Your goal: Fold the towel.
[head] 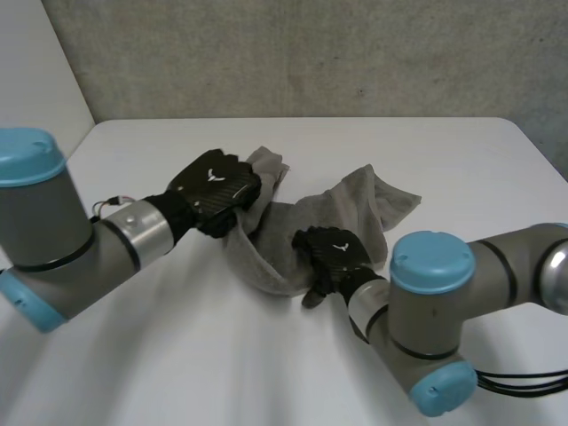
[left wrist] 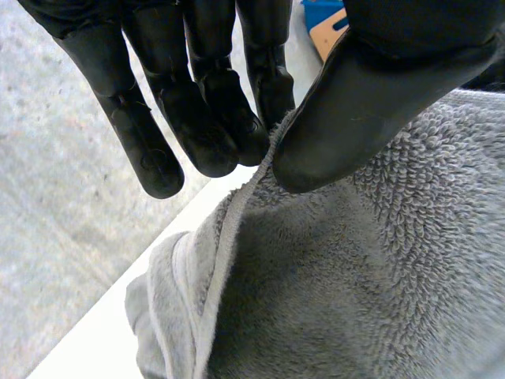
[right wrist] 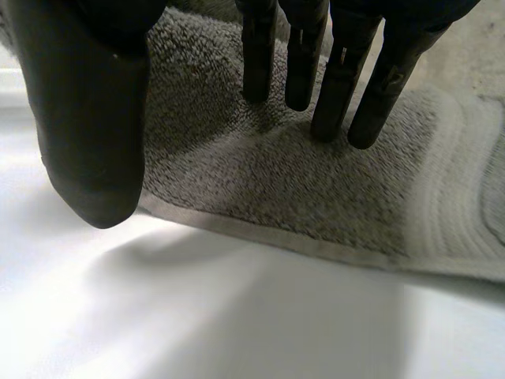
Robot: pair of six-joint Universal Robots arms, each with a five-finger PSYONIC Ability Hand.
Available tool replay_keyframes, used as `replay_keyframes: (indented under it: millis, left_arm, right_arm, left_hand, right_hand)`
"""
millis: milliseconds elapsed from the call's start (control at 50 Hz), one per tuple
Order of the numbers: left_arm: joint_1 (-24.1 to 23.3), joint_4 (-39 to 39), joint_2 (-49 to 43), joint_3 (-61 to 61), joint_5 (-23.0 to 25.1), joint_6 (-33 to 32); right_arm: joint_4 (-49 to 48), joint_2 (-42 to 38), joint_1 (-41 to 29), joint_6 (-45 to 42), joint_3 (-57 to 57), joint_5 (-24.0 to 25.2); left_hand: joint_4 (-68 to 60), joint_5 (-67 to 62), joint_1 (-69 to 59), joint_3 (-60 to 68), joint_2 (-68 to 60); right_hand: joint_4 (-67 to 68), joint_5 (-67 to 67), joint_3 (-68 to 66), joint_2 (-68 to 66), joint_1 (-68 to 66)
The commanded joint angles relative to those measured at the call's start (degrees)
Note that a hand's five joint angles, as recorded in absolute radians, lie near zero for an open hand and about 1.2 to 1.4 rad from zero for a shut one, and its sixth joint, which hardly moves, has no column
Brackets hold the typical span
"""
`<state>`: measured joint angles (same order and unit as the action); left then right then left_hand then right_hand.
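Crumpled grey terry towel (head: pixel 355 209) mid white desk (head: pixel 266 373), bare desk all round; left robot hand (head: pixel 217 188) pinches its hem, right robot hand (head: pixel 333 253) presses straight fingers by near edge.

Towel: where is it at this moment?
In the head view the grey towel lies bunched in the middle of the white table, between the left hand, which pinches its edge, and the right hand, which presses on it beside its near hem.
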<state>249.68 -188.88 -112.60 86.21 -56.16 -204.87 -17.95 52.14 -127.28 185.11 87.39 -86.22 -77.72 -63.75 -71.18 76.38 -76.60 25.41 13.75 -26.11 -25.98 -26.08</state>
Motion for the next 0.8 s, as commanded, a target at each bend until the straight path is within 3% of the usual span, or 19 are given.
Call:
replay_keyframes:
  millis: [20,200,440,500,540,560,600,720,800]
  left_arm:
    - [4.2,0.2,6.0,7.3,-1.7,0.2]
    - [10.2,0.4,9.8,9.2,-6.9,3.8]
    - [12.8,0.7,10.2,9.6,-6.7,10.3]
    - [12.8,0.9,10.2,9.7,-6.7,10.4]
    - [13.0,0.8,10.2,9.9,-6.7,10.5]
    - [13.0,0.8,10.2,9.9,-6.7,10.5]
    - [14.2,0.9,10.2,9.9,-6.6,10.5]
    - [15.0,1.1,11.4,9.2,-6.4,10.5]
    - [15.2,1.5,16.4,7.7,-6.2,11.1]
  right_arm:
    - [0.4,-4.1,-2.2,-0.1,-5.0,-0.8]
    - [0.5,-5.6,-3.7,-0.4,-7.0,-1.1]
    - [0.8,-6.7,-4.8,-0.3,-9.5,-0.8]
    - [0.8,-7.6,-5.2,-0.4,-10.3,-0.7]
    - [0.6,-7.9,-5.1,-0.3,-10.4,-0.3]
    - [0.6,-7.9,-5.1,-0.3,-10.4,-0.3]
    - [0.8,-7.7,-4.5,-0.3,-10.2,-0.2]
    - [1.3,-2.6,-1.7,-1.3,-9.2,0.4]
    - [6.0,8.7,2.6,-8.2,-10.6,4.1]
  left_hand:
    - [-2.3,-6.2,-8.8,3.6,-3.4]
    - [-2.3,-6.2,-8.8,3.6,-3.4]
    - [-2.3,-6.2,-8.8,3.6,-3.4]
    - [-2.3,-6.2,-8.8,3.6,-3.4]
    - [-2.3,-6.2,-8.8,3.6,-3.4]
    - [-2.3,-6.2,-8.8,3.6,-3.4]
    - [-2.3,-6.2,-8.8,3.6,-3.4]
    - [-2.3,-6.2,-8.8,3.6,-3.4]
    - [-2.3,-6.2,-8.8,3.6,-3.4]
  right_hand:
    - [-2.5,-0.9,3.2,3.1,3.2]
    - [-2.4,-0.7,3.1,2.9,3.0]
    - [1.7,3.3,-1.0,-1.1,-1.0]
    - [12.1,13.8,-11.4,-11.5,-11.4]
    - [33.0,34.7,-32.3,-32.4,-32.3]
    - [33.1,34.8,-32.4,-32.5,-32.4]
    - [54.5,56.2,-53.8,-53.9,-53.8]
    - [54.6,56.3,-53.9,-54.0,-53.9]
    - [54.6,56.3,-53.9,-54.0,-53.9]
